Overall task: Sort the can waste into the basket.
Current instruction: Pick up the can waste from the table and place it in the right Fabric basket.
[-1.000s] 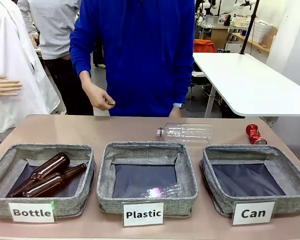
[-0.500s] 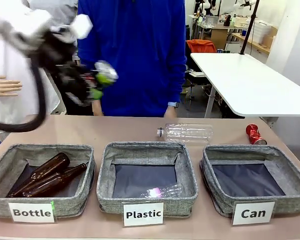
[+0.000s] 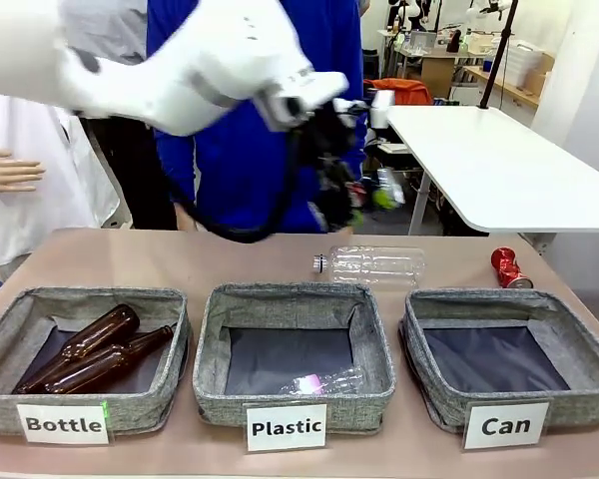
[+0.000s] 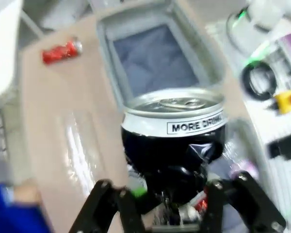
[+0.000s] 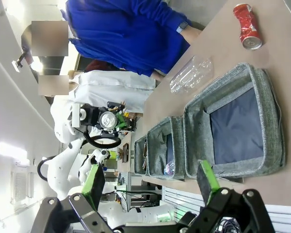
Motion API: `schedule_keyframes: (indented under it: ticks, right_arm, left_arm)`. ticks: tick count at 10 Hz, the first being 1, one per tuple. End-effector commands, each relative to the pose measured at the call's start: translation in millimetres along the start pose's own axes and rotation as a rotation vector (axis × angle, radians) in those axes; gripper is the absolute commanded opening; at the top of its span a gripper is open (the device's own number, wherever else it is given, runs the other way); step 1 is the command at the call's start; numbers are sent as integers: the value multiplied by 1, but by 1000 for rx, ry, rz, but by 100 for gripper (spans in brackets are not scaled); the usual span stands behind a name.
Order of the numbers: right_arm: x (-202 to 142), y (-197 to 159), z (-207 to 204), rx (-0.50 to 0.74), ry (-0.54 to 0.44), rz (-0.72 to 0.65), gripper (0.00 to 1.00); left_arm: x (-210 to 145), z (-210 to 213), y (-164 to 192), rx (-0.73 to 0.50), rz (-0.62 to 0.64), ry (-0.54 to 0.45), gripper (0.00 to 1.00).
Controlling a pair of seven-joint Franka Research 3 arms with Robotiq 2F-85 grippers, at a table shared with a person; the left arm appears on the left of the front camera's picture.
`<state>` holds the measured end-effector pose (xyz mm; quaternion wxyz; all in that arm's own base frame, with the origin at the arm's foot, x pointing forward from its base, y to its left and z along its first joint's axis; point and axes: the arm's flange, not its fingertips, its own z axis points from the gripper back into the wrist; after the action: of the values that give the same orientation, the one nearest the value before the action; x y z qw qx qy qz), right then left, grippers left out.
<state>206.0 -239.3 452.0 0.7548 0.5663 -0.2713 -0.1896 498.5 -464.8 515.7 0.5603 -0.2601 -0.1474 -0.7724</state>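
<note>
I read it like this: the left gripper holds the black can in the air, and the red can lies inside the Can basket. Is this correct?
Not quite. The red can is not inside the Can basket; it lies on the table beyond the basket's far right corner, as the front view shows. The left gripper does hold the black can in the air.

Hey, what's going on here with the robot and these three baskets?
The robot's left gripper is shut on a black drink can and holds it in the air above the table, in front of a person in a blue top. The grey basket labelled Can is empty. A crushed red can lies on the table just beyond that basket, and a clear plastic bottle lies behind the Plastic basket. The right gripper is open and holds nothing.
</note>
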Motion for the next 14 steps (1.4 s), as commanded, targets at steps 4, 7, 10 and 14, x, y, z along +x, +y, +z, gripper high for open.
schedule_keyframes:
  ticks: [4, 7, 10, 14]
  right_arm:
    - [22, -39, 96, -152, -64, -30, 100]
    - [14, -39, 101, -163, -118, -76, 100]
    - [14, -39, 101, -163, -118, -76, 100]
    - [14, -39, 101, -163, -118, -76, 100]
  left_arm:
    - [95, -131, 38, -131, -122, 20, 0]
    - [120, -182, 28, -86, -157, 102, 0]
    - [123, -202, 23, -108, -180, 157, 0]
    - [122, -208, 21, -122, -185, 169, 100]
